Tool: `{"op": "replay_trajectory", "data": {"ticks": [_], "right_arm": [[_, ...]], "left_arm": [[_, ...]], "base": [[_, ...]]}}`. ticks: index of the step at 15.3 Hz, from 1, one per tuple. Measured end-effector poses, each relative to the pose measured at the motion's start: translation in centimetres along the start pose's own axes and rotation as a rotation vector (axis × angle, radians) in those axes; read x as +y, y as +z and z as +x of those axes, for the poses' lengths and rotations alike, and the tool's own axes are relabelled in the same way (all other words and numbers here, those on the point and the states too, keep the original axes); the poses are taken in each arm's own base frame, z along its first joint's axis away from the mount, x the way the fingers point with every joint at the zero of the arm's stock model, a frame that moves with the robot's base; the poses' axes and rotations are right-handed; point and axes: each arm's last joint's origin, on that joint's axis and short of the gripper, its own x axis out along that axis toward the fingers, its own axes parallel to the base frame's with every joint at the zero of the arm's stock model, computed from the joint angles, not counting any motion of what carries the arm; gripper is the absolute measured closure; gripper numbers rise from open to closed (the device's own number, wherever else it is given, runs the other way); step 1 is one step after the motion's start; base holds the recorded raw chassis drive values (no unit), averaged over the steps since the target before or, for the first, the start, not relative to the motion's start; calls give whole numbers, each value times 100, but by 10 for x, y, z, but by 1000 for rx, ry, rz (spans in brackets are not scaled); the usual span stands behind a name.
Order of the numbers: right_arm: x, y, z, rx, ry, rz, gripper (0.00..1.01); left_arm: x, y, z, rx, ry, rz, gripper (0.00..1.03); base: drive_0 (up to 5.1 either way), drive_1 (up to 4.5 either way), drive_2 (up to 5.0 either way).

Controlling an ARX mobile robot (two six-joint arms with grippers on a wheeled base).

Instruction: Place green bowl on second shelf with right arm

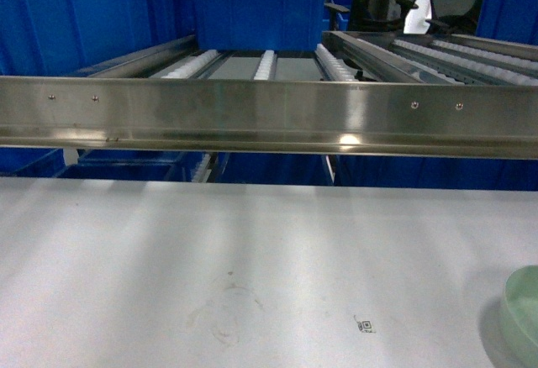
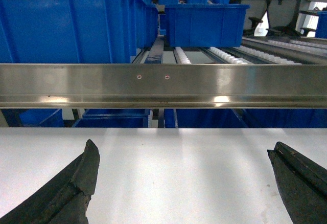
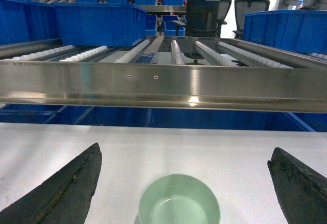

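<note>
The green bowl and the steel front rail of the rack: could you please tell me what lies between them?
Only bare white tabletop lies between the green bowl and the steel front rail; the right wrist view shows it.

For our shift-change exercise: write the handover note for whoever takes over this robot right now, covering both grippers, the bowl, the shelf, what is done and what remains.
Left gripper: open, empty, above the white table.
Right gripper: open, fingers short of the green bowl, not closed on it.
Bowl: upright on the table, at the right edge of the head view, in front of the steel rack.
Second shelf: roller tier behind the front rail, with a blue crate at its back.
Done: nothing yet.
Left: grasp, lift, place on the shelf.
</note>
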Motion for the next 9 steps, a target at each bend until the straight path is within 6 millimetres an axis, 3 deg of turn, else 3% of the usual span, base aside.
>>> {"op": "replay_trajectory", "data": {"ticks": [9], "right_arm": [[0,0,0,0,0,0,3]], "left_arm": [[0,0,0,0,0,0,5]], "base": [[0,0,0]]}}
